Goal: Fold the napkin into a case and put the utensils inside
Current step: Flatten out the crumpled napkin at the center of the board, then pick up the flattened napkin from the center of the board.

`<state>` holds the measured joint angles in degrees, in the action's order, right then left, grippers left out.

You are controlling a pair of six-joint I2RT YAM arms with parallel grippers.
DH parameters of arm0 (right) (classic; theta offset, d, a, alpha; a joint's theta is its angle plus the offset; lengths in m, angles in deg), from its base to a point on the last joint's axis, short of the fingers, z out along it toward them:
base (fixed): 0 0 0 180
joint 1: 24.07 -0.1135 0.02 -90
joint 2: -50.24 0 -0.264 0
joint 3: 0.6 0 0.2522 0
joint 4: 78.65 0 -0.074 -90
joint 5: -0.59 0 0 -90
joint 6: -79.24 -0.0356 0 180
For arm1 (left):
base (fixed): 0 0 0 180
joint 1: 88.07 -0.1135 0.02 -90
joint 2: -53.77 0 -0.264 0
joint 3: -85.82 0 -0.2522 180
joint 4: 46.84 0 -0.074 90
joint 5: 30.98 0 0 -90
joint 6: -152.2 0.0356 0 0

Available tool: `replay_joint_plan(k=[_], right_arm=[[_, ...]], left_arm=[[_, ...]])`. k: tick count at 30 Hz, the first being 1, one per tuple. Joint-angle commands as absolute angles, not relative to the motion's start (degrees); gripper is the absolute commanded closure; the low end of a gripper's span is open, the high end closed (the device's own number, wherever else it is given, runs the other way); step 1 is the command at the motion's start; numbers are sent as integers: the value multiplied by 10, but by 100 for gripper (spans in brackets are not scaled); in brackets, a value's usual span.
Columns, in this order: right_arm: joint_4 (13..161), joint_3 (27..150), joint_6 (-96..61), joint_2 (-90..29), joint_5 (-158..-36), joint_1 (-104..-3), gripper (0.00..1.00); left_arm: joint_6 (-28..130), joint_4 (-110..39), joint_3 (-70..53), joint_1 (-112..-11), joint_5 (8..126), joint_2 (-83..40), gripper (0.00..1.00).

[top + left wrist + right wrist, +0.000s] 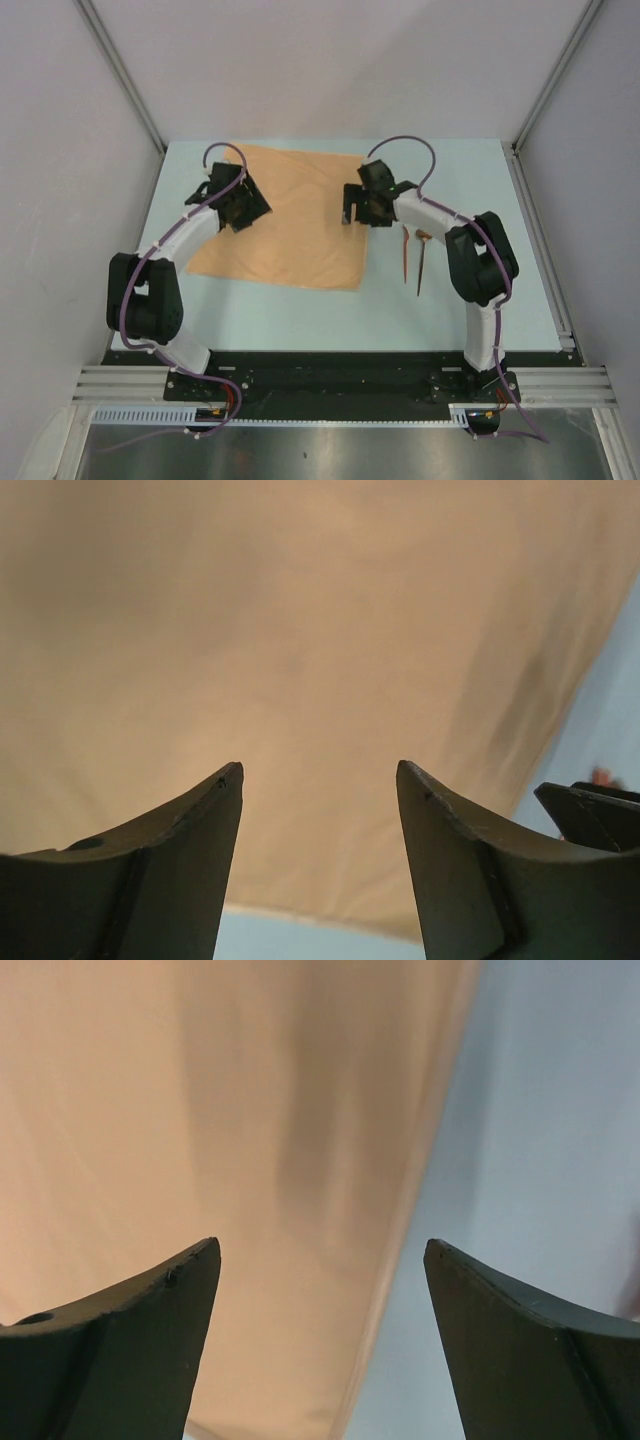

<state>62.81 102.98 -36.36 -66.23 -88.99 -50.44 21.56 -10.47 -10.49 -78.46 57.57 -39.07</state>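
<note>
My left hand [320, 772] and right hand [320, 1246], fingers apart, hang over the soft, flat napkin [290, 228]; thin reddish utensils [414, 258] lie right.

Near desk [300, 315]: bare strip along the napkin's [280, 220] near edge.
Right: utensils [405, 255] lie between napkin edge and right arm [480, 265], narrow gaps.

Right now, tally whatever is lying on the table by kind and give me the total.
Napkin: 1
Utensils: 2 (spoon, slimmer stick)
Total: 3
</note>
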Motion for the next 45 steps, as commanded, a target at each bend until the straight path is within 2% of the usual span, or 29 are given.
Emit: replay_joint_plan(k=[1, 7, 11, 18, 23, 26, 27, 28, 30, 32, 35, 36, 40, 45], right_arm=[[638, 960, -351, -577, -826, -589, 12], [710, 766, -434, -476, -917, -560, 12], [697, 739, -462, -457, -951, -553, 18], [755, 654, -549, -411, -972, -593, 29], [805, 584, -586, -403, -961, -606, 30], [838, 568, -600, -416, -988, -594, 44], [845, 568, -602, -420, -1013, -590, 60], [846, 567, -602, -427, -1022, -584, 73], [828, 549, -603, -417, -1015, -557, 93], [815, 530, -583, -383, -1008, -534, 99], [771, 524, -514, -348, -972, -511, 100], [762, 527, -499, -344, -969, -502, 100], [781, 502, -457, -332, -993, -480, 100], [837, 489, -450, -330, -1057, -469, 92]], left_arm=[[230, -65, -173, -782, 618, -348, 33], [284, 5, -213, -774, 597, -223, 30], [285, 1, -262, -774, 606, -141, 28], [288, 38, -273, -775, 594, -97, 28], [279, 81, -264, -774, 423, -29, 28], [275, 67, -278, -774, 393, 17, 26], [265, 66, -286, -774, 385, 21, 27], [263, 70, -287, -774, 380, 13, 29], [243, 97, -267, -774, 339, -13, 32], [237, 129, -258, -775, 332, -63, 32], [220, 125, -278, -790, 377, -116, 31], [210, 118, -307, -818, 429, -127, 32], [148, 114, -380, -898, 481, -154, 39], [90, 122, -397, -919, 415, -133, 41]])
